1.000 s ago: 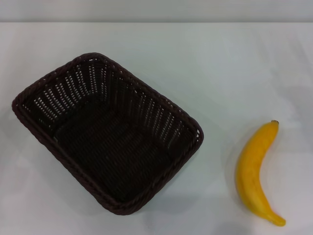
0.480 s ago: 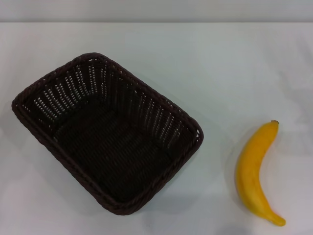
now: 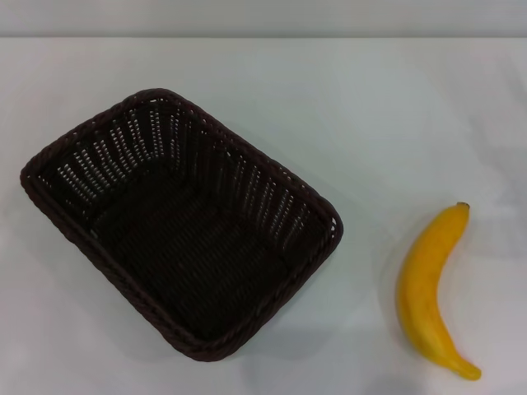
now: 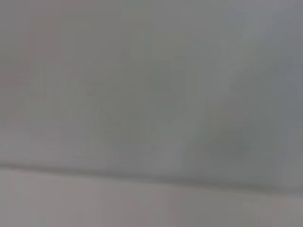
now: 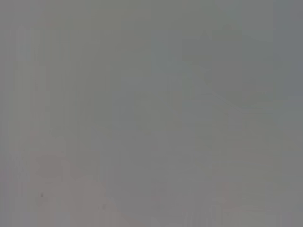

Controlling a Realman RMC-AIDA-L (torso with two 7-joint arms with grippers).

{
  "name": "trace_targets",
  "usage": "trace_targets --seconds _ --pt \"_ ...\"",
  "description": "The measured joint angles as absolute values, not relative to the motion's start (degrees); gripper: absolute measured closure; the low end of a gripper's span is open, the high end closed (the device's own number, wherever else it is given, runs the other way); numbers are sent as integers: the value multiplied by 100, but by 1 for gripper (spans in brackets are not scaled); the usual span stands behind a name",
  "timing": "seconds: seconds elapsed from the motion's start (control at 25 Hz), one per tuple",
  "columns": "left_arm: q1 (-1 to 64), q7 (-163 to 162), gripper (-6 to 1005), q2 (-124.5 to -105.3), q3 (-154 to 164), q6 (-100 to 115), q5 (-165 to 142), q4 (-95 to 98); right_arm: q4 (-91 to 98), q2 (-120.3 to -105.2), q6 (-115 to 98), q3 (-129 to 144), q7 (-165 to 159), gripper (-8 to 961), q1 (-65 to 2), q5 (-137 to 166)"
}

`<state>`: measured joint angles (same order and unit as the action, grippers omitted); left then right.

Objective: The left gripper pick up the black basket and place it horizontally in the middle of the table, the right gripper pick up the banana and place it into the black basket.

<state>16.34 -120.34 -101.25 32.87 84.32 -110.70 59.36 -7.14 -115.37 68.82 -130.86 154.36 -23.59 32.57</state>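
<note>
The black basket (image 3: pixel 177 222) stands upright on the white table (image 3: pixel 370 107) at the left, turned diagonally, its long axis running from far left to near right. It is empty inside. The yellow banana (image 3: pixel 428 288) lies on the table at the right, apart from the basket, its brown stem tip pointing away from me. Neither gripper shows in the head view. Both wrist views show only a plain grey surface, with no fingers and no task object.
The table's far edge (image 3: pixel 263 36) runs across the top of the head view. A bare strip of tabletop lies between the basket and the banana.
</note>
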Motion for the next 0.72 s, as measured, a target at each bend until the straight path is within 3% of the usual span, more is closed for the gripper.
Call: trace_targets --seconds 0.12,0.28,0.52,0.72 --pt "2037 -12529 274 -9812 3646 8858 -11517 6261 -733 -11537 6800 -13086 15512 85 -2383 3257" --pt "2753 -12578 274 -9628 3800 9416 -11997 6271 -746 -11538 6699 -13087 15568 85 -2440 3258" --pt "3414 -12451 274 -9536 4997 9517 -12286 6058 -747 -11540 6675 -13086 15574 85 -2464 3261" --pt "3609 -12035 274 -9687 5076 9427 -12523 5497 -747 -11564 6646 -13083 15574 85 -2552 3261"
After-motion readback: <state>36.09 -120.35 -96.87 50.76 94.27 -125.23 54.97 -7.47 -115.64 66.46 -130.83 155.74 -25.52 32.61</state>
